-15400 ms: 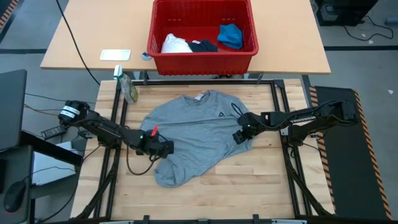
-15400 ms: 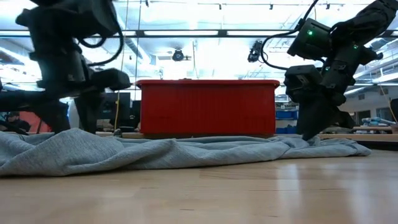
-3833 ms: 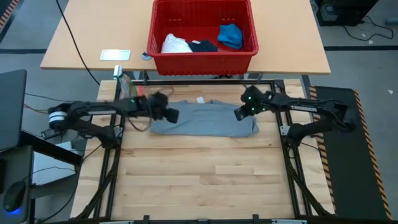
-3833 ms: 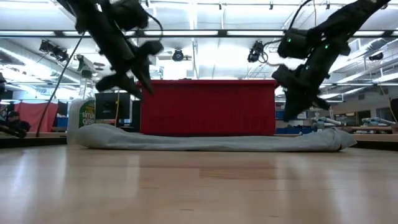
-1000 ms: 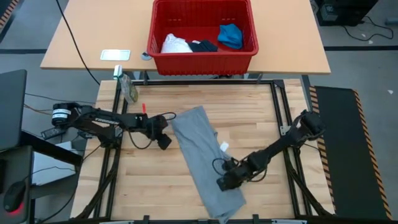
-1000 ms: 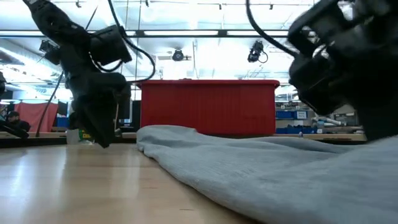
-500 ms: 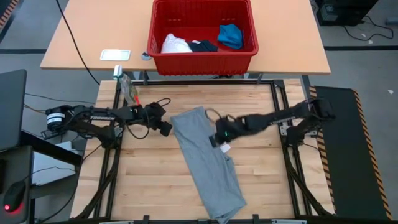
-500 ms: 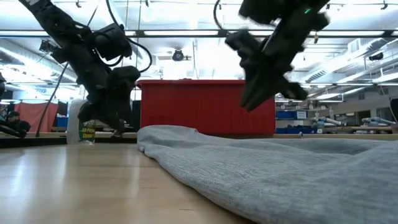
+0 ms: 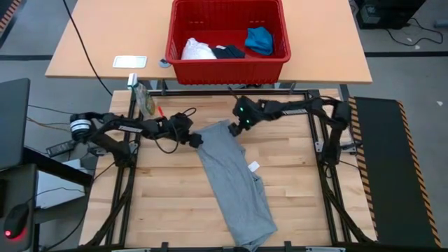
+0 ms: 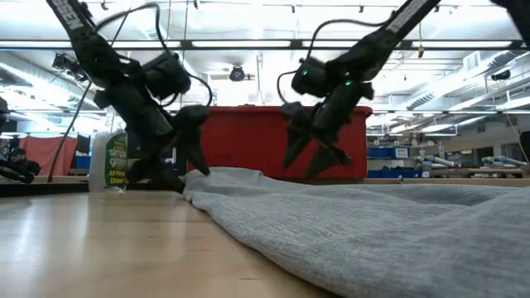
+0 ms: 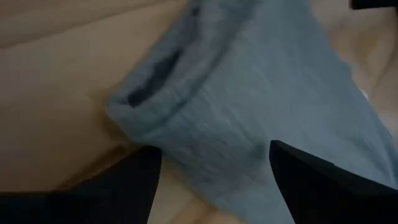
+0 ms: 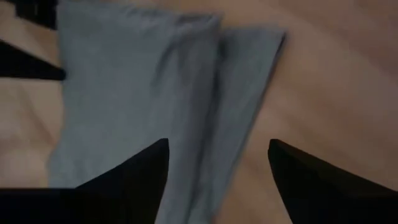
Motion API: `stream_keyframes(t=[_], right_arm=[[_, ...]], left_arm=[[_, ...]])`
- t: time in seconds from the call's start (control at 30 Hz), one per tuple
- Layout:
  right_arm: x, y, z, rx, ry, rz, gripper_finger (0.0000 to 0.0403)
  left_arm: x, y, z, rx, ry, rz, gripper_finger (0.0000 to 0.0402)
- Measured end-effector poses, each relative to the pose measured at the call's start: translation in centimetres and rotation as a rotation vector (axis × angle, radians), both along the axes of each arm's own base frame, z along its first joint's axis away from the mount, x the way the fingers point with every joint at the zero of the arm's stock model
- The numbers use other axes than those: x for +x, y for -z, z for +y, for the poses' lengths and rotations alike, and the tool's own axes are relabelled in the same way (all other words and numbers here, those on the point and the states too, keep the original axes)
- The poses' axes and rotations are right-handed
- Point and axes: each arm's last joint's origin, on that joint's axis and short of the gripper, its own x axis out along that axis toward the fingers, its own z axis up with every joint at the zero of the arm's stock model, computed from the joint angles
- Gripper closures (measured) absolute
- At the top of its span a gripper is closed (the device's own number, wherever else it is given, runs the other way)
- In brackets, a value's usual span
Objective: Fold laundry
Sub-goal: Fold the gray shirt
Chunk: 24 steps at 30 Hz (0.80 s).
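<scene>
1. Grey T-shirt (image 9: 234, 178) lies folded into a long strip on the wooden table (image 9: 294, 203); one end points toward the red basket (image 9: 227, 66), the other runs away from the basket to the table's near edge; a small white tag (image 9: 253, 166) shows on the strip about midway.

2. Left gripper (image 9: 195, 140) sits at the basket-side end of the shirt, at its left corner; jaws spread, nothing held; the left wrist view shows the rolled cloth corner lying between the two dark fingers (image 11: 134, 180), unpinched.

3. Right gripper (image 9: 241, 124) hovers over the right corner of that same end; jaws apart, released; in the low view both grippers hang just above the cloth, with the basket behind them.

4. Rest of the laundry is in the basket: white cloth (image 9: 196, 49), navy garment (image 9: 228, 51), bright blue garment (image 9: 259, 39); untouched.

5. Judgement: step in hand is taking the two basket-side corners to fold the strip over toward its far end.

6. To do it well: lower each gripper until its fingers straddle every layer at its corner; close both together; lift level, so the edge stays straight.

7. Risk: left corner looks rolled and thick; a shallow pinch may catch only the top layer and undo the fold; the right corner shows stepped layers in the right wrist view, same caution.

8. Carry the edge along the strip's own line, away from the basket; lay it square on the far end.
</scene>
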Motion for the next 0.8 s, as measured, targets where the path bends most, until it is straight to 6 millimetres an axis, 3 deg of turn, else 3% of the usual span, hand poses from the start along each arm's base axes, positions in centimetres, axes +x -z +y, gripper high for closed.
stream_keyframes(t=[0.17,0.3,0.57,0.7,0.8], right_arm=[[1.2,0.5,-2.7,-0.007,-0.034,0.073,0.0118],[2.1,1.4,-3.7,0.08,-0.086,0.051,0.0119],[4.1,3.6,-3.2,0.279,-0.101,0.02,0.0118],[4.8,3.5,-2.5,0.289,-0.108,-0.003,0.013],[5.0,3.5,-2.4,0.275,-0.074,-0.001,0.0165]], left_arm=[[0.2,1.0,0.6,-0.08,-0.097,0.016,0.0111],[0.3,1.1,0.6,-0.101,-0.131,0.005,0.0118],[0.4,1.0,0.8,0.044,-0.047,0.006,0.0153],[0.5,1.1,0.8,0.098,-0.013,0.018,0.0198],[0.5,1.5,0.9,0.106,-0.015,0.03,0.0241]])
